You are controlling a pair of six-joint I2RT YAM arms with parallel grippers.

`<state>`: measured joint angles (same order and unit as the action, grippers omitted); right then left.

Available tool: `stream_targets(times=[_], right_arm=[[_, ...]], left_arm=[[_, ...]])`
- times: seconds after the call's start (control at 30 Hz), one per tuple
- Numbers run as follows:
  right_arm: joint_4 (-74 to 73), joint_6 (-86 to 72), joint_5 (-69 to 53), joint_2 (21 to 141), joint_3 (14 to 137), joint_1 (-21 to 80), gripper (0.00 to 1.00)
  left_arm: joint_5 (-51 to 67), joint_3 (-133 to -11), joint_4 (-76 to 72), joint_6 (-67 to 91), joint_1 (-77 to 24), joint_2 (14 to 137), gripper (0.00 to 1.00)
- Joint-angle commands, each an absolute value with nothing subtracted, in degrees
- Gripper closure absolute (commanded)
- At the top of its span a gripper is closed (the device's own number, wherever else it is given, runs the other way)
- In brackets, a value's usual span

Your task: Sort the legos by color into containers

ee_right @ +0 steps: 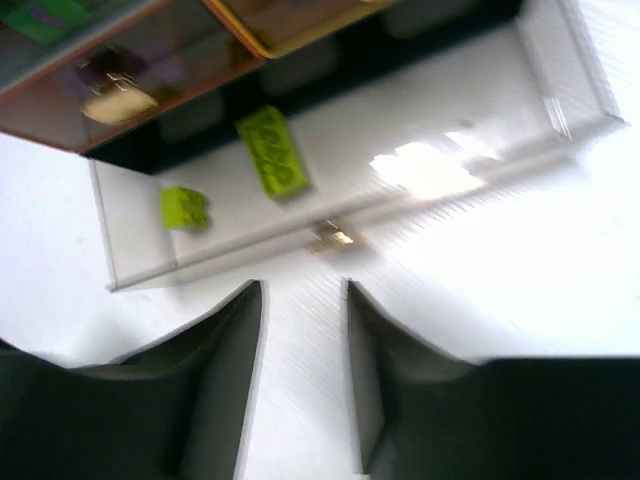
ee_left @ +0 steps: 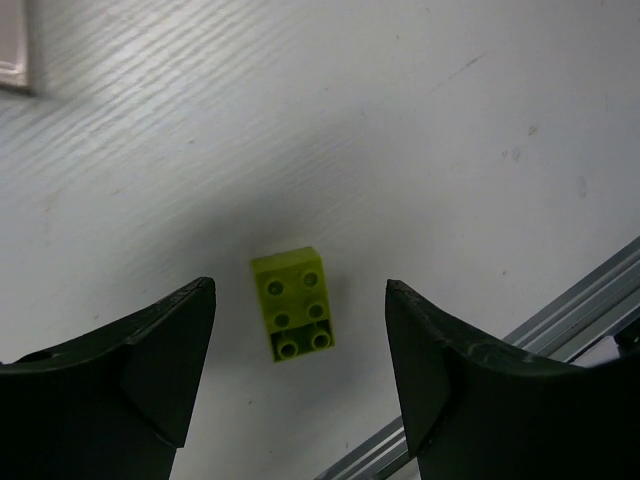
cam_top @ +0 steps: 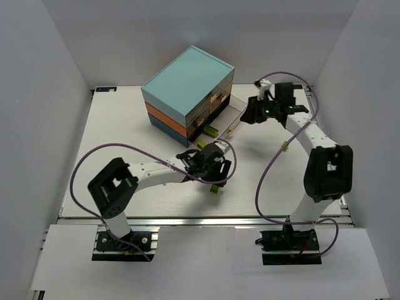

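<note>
Yellow-green lego (ee_left: 294, 315) on white table (ee_left: 450, 120)
Left gripper (ee_left: 300, 292) open around it, not touching; six studs on top. Right gripper (ee_right: 302, 295) slightly open, holding nothing.

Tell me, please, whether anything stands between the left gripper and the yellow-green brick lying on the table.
Nothing visible does. The left gripper hangs over the yellow-green brick, jaws open on either side of it, with only bare table around it.

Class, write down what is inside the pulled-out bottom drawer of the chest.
The drawer holds a long yellow-green brick and a small yellow-green brick, apart from each other. Its back part lies under the upper drawers, in shadow, so anything there cannot be seen.
</note>
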<state>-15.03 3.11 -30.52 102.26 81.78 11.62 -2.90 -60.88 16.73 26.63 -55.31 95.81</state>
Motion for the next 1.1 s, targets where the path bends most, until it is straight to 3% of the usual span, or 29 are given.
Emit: stream_targets(times=[0.0,0.1,0.27,0.47,0.5,0.57,0.67,0.73,0.77,0.87,0.97,1.03,1.07], right_arm=[[-15.29,3.42,-31.11,97.04,75.7,7.4,0.52],[-16.0,4.39,-31.73,94.4,73.31,5.46,0.35],[-16.52,4.57,-32.52,91.67,70.76,2.9,0.33],[-16.87,4.66,-33.48,90.35,69.44,0.7,0.33],[-16.96,4.66,-33.57,90.26,69.26,0.7,0.33],[-17.31,4.92,-33.84,90.0,69.08,0.79,0.34],[-17.84,5.53,-33.84,89.39,68.21,-1.67,0.41],[-18.19,6.06,-33.66,88.6,67.15,-1.85,0.52],[-18.28,6.15,-33.23,88.51,66.89,-2.28,0.69],[-18.72,6.94,-32.0,87.72,64.96,-2.81,0.95],[-18.55,8.17,-30.68,86.84,62.76,-3.25,0.94],[-18.46,8.61,-30.24,86.14,61.44,-3.51,0.86],[-18.28,8.96,-29.63,85.96,61.09,-3.6,0.77]], left_arm=[[-0.71,-65.73,18.54,23.65,-57.21,98.6,0.21],[-0.97,-67.93,20.29,23.2,-58.53,102.21,0.21],[-5.7,-70.31,25.56,23.73,-60.38,106.6,0.24],[-11.86,-71.54,29.44,25.49,-61.0,108.02,0.33],[-12.21,-71.72,29.62,25.66,-61.0,108.02,0.37],[-12.13,-71.89,29.88,25.66,-61.52,107.93,0.6],[-13.18,-73.38,30.23,25.75,-61.52,106.53,0.83],[-14.23,-75.32,30.32,25.58,-61.52,104.68,0.86],[-15.8,-76.37,30.24,24.97,-61.52,104.07,0.88],[-17.66,-81.28,30.76,22.52,-60.12,102.57,0.91],[-23.45,-87.33,31.2,17.78,-58.72,103.0,0.94],[-26.78,-90.51,31.99,15.83,-56.88,105.1,0.94],[-27.68,-93.4,32.51,14.86,-56.26,105.99,0.93]])
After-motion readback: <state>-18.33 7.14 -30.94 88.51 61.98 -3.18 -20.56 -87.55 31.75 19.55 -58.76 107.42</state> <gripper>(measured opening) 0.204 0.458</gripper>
